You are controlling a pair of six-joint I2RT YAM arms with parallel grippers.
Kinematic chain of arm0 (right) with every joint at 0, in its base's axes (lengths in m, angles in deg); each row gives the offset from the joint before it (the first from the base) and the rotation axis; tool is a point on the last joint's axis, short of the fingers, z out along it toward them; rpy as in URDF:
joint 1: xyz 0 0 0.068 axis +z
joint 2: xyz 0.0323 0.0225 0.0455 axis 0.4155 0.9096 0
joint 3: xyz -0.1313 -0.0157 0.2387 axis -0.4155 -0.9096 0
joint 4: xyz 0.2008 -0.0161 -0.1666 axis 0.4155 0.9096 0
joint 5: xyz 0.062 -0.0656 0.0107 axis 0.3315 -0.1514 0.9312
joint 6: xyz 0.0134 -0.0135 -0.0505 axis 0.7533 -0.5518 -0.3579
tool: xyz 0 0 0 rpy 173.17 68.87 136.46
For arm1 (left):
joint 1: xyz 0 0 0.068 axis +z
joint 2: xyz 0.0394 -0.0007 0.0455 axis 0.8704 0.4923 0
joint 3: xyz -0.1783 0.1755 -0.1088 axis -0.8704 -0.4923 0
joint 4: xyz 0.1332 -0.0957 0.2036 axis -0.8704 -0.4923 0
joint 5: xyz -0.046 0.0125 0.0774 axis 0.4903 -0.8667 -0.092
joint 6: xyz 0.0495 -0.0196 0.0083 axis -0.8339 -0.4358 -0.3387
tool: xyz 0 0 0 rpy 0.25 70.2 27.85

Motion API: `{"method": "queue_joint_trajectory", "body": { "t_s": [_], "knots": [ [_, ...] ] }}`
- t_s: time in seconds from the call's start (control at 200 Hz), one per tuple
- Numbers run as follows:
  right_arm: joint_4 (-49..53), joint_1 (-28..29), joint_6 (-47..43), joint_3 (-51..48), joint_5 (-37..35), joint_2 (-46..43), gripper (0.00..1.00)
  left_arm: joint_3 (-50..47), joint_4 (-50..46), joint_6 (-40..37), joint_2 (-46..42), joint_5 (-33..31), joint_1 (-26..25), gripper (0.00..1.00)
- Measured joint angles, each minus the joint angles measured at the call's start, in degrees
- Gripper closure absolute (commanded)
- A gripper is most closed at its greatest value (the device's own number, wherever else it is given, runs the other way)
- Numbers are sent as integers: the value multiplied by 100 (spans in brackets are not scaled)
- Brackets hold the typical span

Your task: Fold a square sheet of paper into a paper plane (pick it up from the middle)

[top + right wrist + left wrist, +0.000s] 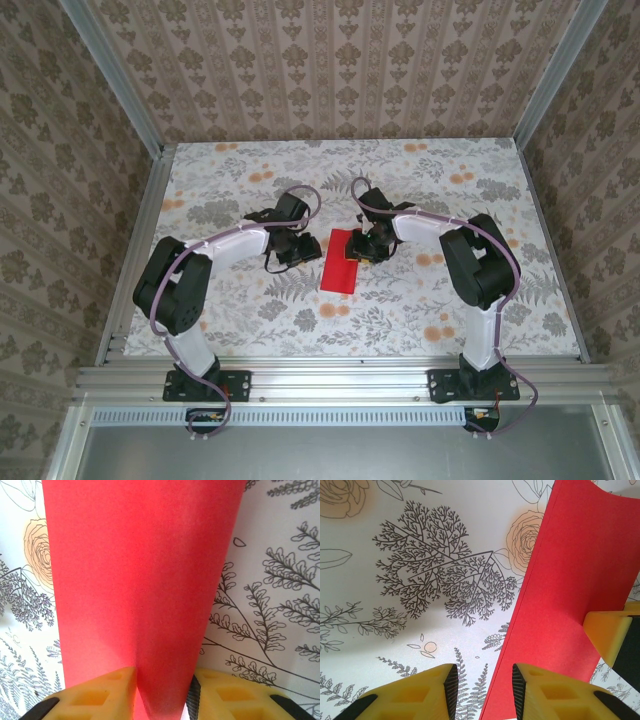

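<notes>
You have two matching arms, the left arm [205,262] and the right arm [462,262]: white links, bulky black joint housings, black bases bolted to the aluminium rail. A lilac cable loops along each one from base to wrist. The fingers [555,695] are bright yellow moulded blocks with square recesses (black ribbed pads line their inner faces), the same on the right fingers [100,697].

Left arm: elbow raised, reaching inward; left gripper [482,687] low, jaws part open.
Right arm: mirrored; right gripper [162,692] part open over the sheet.
</notes>
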Motion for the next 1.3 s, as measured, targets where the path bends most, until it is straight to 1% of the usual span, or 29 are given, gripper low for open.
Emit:
{"method": "queue_joint_trajectory", "body": {
  "t_s": [0.28, 0.43, 0.62, 0.92, 1.3],
  "knots": [
    [4, 11, -26, 15, 4, 7, 63, 0, 0, 0, 0, 2, 0, 63],
    [4, 11, -24, 17, 4, 11, 63, 0, 7, 0, 0, 26, 0, 65],
    [11, 11, -20, 22, 0, 17, 63, 0, 216, 2, 2, 321, 0, 69],
    [59, 11, 0, 63, 0, 48, 63, -48, 739, 24, 179, 850, -11, 72],
    [103, 11, 50, 103, -2, 81, 62, -48, 789, 24, 356, 1045, -94, 73]
  ]
}}
